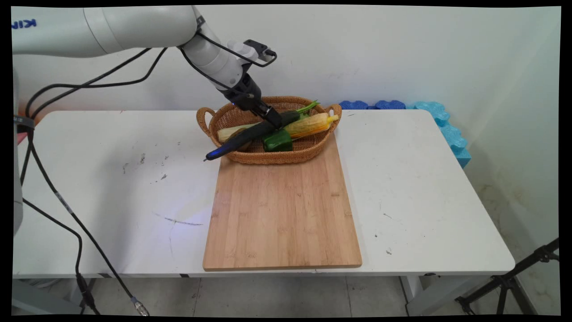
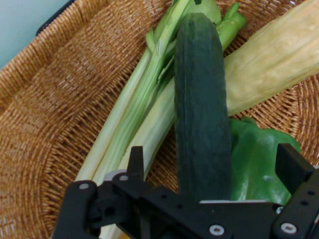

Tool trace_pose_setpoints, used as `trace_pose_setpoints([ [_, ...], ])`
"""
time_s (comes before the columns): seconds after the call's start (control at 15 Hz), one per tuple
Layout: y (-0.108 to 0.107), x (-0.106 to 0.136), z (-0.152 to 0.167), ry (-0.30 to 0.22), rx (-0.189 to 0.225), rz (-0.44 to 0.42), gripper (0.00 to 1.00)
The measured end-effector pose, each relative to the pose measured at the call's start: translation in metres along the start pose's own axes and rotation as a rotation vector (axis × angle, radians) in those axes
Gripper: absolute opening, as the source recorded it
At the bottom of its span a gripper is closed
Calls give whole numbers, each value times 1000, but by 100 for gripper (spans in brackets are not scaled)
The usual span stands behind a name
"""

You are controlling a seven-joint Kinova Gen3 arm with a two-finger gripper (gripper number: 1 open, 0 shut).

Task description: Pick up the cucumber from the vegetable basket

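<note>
My gripper (image 1: 273, 121) reaches down into a wicker basket (image 1: 272, 157) at the far end of a wooden cutting board (image 1: 281, 210). In the hand view the gripper (image 2: 214, 167) is open, and its fingers (image 2: 135, 160) straddle a long dark green cucumber (image 2: 200, 104) with a gap on each side. The cucumber (image 1: 248, 135) lies slantwise, its lower end jutting over the basket's front left rim. Under and beside it lie pale green stalks (image 2: 132, 117), a husked corn cob (image 2: 271, 67) and a green pepper (image 2: 254, 159).
The cutting board runs from the basket toward the table's near edge. Blue foam pieces (image 1: 440, 123) line the table's back right corner against the wall. Black cables hang at the left. A tripod leg (image 1: 509, 279) stands on the floor at the lower right.
</note>
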Motion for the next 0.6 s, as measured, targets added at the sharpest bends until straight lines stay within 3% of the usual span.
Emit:
trace_pose_setpoints([
  [0.33, 0, 1, 8, -13, 1, 0, 100],
  [0.4, 0, 1, 10, -14, 1, 1, 0],
  [0.6, -1, 1, 12, -20, 3, 13, 0],
])
